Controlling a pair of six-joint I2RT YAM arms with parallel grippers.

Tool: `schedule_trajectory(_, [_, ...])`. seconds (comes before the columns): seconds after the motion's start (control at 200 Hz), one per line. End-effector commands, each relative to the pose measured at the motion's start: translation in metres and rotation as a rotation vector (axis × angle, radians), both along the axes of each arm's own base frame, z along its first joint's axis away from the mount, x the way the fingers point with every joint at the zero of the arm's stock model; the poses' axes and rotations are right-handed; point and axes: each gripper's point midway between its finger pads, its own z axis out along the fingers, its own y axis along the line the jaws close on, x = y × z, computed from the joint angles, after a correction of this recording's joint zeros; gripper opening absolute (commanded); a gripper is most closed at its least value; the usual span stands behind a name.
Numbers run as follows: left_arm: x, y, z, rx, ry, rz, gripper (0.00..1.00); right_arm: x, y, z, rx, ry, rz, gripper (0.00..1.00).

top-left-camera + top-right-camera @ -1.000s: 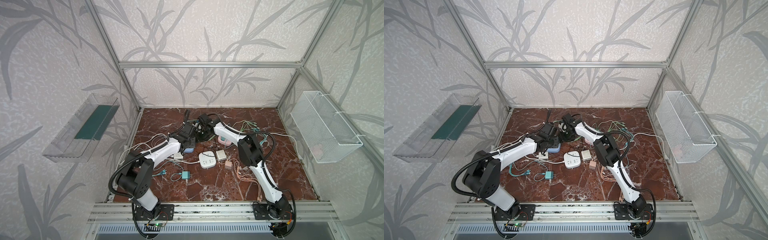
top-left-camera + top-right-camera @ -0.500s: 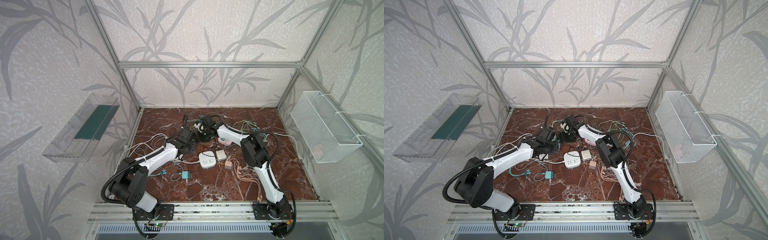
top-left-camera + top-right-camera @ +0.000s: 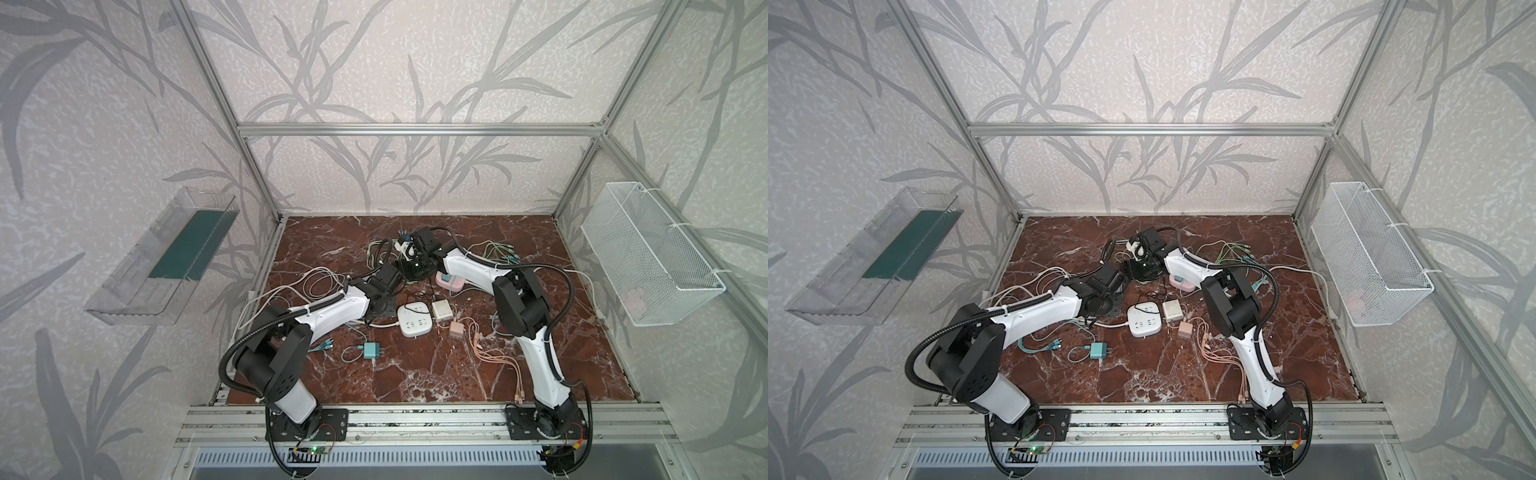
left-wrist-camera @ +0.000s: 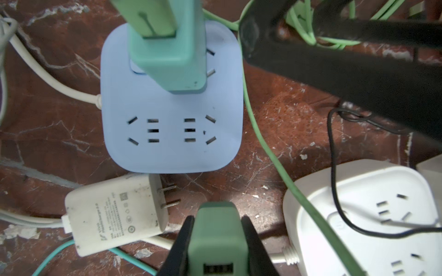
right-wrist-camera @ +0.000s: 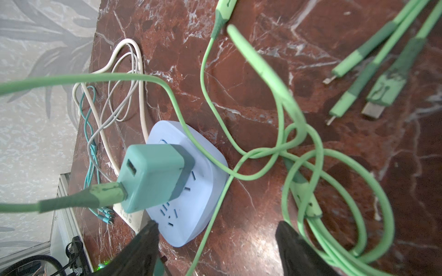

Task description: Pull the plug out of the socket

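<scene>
In the left wrist view my left gripper (image 4: 217, 218) is shut on a dark green plug (image 4: 216, 239), held clear above the marble floor in front of the blue socket (image 4: 171, 133). A teal plug (image 4: 167, 47) with a green cable still sits in that socket's far row; its near outlets are bare. In the right wrist view my right gripper (image 5: 216, 239) stands open just off the blue socket (image 5: 191, 191), with only a green cable crossing between its fingers. The teal plug (image 5: 153, 176) stands upright there. In both top views the left arm hides the socket.
A white charger (image 4: 114, 215) lies next to the blue socket and a white socket block (image 4: 358, 215) lies on its other side. Green cables (image 5: 299, 155) loop over the floor. A teal charger (image 3: 371, 351), a pink adapter (image 3: 457, 330) and a wire basket (image 3: 648, 253) are further off.
My left gripper has drawn back toward the front, away from the blue socket. The right gripper's fingers have spread wider and its wrist has shifted slightly back.
</scene>
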Motion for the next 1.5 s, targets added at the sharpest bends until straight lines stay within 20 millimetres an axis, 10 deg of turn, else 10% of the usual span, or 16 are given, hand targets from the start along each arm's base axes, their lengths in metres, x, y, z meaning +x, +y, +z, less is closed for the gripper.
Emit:
schedule_trajectory(0.0, [0.000, 0.004, 0.003, 0.066, 0.000, -0.001, 0.22, 0.006, -0.010, 0.029, 0.018, -0.055, -0.022, 0.77])
schedule_trajectory(0.805, [0.006, 0.000, -0.006, 0.304, 0.042, -0.038, 0.36, 0.007, -0.032, 0.018, 0.005, -0.023, -0.086, 0.76])
schedule_trajectory(1.105, [0.006, -0.030, 0.002, 0.248, 0.040, -0.126, 0.67, 0.010, -0.041, 0.016, 0.006, -0.017, -0.105, 0.76])
schedule_trajectory(1.495, [0.000, -0.039, 0.014, 0.218, 0.044, -0.141, 0.78, 0.010, -0.044, 0.022, 0.019, -0.025, -0.106, 0.76])
